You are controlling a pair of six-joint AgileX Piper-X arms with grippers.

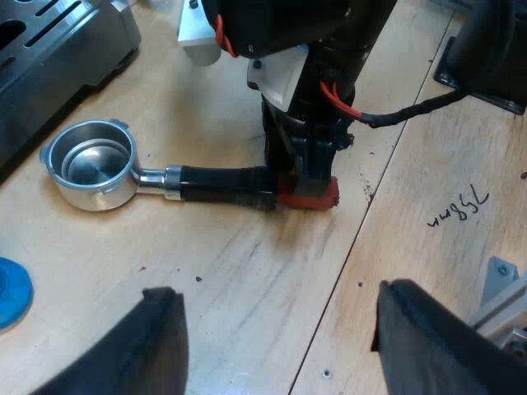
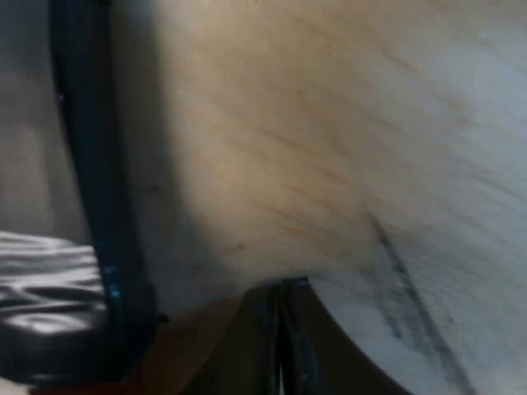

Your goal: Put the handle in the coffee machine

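Two black fingers point(image 1: 160, 337) of the left end effector point(image 1: 278, 290) are held wide apart above the worktop point(image 1: 247, 271), and only bare wood is seen between them. Just beyond them the portafilter point(image 1: 169, 179) is laid flat on the worktop, not locked into the machine. Its round metal basket point(image 1: 89, 163) is turned open side up, near the foot of the espresso machine point(image 1: 58, 41) but apart from it. Its dark handle point(image 1: 222, 185) is pointed away from the machine and ends in the red end point(image 1: 313, 197). The right end effector point(image 1: 303, 169) is set upright at that red end and appears to touch it. Whether it is apart, together or clamped on the handle cannot be told. In the right wrist view, pale wood grain of the worktop is seen very close, with a dark bar point(image 2: 86, 164) beside it that cannot be identified. A blue tamper point(image 1: 12, 292) is seen on the worktop near the basket, apart from it. A dark scribble point(image 1: 457, 207) is marked on the wood farther from the machine.
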